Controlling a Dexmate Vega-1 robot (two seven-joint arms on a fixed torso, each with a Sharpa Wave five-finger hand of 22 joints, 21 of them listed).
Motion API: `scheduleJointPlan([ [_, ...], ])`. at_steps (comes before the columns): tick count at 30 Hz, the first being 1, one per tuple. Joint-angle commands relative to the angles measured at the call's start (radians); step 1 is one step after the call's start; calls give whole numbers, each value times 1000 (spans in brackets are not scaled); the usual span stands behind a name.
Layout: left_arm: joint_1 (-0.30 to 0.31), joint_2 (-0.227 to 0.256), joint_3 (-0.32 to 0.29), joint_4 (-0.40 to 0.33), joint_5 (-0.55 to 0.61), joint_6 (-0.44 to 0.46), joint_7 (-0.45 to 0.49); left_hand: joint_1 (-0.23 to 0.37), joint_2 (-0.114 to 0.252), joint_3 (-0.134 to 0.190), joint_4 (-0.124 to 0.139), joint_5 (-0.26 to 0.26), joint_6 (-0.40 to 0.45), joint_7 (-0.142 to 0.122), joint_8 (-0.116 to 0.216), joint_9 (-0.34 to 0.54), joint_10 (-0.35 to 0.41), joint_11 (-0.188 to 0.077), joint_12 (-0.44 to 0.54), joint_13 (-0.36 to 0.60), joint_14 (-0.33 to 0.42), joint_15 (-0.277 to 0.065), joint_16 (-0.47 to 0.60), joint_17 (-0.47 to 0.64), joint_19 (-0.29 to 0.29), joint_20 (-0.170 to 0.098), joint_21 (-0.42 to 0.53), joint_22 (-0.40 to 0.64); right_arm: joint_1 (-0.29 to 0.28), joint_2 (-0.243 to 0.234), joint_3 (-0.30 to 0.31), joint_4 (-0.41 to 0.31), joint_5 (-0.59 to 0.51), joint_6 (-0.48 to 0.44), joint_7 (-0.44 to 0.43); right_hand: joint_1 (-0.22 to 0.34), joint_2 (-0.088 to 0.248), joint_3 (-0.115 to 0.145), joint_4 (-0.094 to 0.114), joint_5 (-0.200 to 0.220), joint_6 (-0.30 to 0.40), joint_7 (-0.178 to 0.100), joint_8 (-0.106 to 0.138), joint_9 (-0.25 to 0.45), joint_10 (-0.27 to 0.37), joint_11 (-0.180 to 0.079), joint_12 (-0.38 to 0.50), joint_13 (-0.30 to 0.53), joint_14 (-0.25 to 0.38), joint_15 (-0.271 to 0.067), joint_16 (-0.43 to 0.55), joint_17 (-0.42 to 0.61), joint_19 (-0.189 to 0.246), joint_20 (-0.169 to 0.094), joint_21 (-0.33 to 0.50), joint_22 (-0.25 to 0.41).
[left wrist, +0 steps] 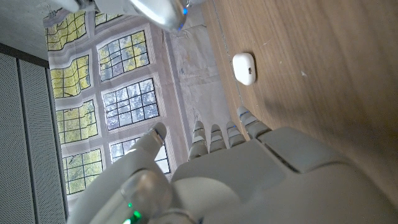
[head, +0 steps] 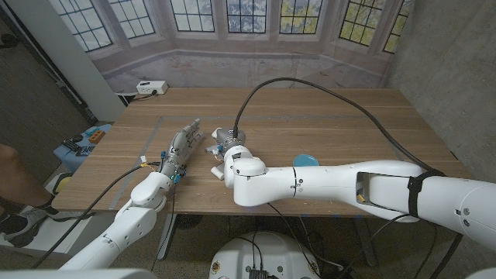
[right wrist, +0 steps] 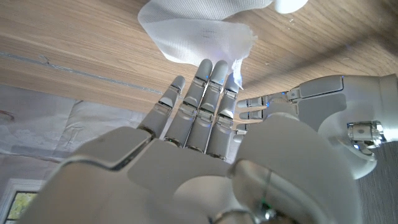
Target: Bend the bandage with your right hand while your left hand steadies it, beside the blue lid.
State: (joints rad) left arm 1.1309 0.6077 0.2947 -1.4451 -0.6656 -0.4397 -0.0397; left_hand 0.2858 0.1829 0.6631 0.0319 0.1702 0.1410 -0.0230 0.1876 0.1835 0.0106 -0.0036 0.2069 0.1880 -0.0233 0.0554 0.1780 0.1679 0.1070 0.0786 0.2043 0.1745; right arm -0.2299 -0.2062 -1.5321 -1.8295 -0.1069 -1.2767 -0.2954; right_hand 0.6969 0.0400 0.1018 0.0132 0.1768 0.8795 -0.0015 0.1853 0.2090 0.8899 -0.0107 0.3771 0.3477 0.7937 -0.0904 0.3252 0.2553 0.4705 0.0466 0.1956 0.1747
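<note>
A painted bay-window backdrop stands behind the wooden surface point(head: 325, 116). The bandage point(right wrist: 198, 30) is white, gauzy and crumpled, with a ragged edge, lying near the middle front of the surface. The right hand point(head: 226, 147) reaches over it, fingertips point(right wrist: 211, 70) touching its cloth; whether it actually grips, I cannot tell. The left hand point(head: 181, 147) lies just beside it, fingers straight and slightly apart, holding nothing. The blue lid point(head: 305, 160) sits well back from the front edge, behind the right forearm. Bare wood stretches beyond towards the far edge, crossed by a black cable point(head: 325, 89).
</note>
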Motion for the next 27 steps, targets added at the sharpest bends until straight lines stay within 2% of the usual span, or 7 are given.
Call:
scheduleJointPlan([
  [1,7,0,0,-12,6,3,13,0,-5,4,3,6,7,-2,1,4,3,5,0,4,-4,2,0,2,1,1,-2,6,0,-25,4,-19,-10,45,4,-51,1,-13,26,2,-11,8,7,1,-10,8,-4,-1,-17,8,-10,-2,-6,6,0,3],
  [13,17,2,0,-27,9,4,22,2,-4,3,3,6,8,-2,1,4,4,6,1,4,-4,2,0,2,1,2,-2,6,-8,-28,17,-24,-31,62,16,-81,-1,-23,37,8,-18,16,9,0,-23,20,-12,-3,-27,18,-20,-5,-13,12,-1,3],
  [20,23,11,-3,-42,11,11,24,4,-4,3,2,6,8,-2,1,4,3,5,1,4,-4,2,0,2,1,2,-2,6,3,-30,25,-32,-49,76,26,-79,0,-21,33,11,-22,15,9,-1,-34,23,-18,-4,-37,25,-29,-9,-18,16,-2,3],
  [27,24,20,-3,-59,17,16,25,6,-4,3,0,6,8,-2,1,4,3,5,1,4,-4,1,0,1,0,2,-2,6,8,-49,36,-51,-66,105,41,-74,8,-16,24,15,-51,19,4,-2,-75,33,-42,-13,-81,39,-51,-12,-24,32,-1,3],
])
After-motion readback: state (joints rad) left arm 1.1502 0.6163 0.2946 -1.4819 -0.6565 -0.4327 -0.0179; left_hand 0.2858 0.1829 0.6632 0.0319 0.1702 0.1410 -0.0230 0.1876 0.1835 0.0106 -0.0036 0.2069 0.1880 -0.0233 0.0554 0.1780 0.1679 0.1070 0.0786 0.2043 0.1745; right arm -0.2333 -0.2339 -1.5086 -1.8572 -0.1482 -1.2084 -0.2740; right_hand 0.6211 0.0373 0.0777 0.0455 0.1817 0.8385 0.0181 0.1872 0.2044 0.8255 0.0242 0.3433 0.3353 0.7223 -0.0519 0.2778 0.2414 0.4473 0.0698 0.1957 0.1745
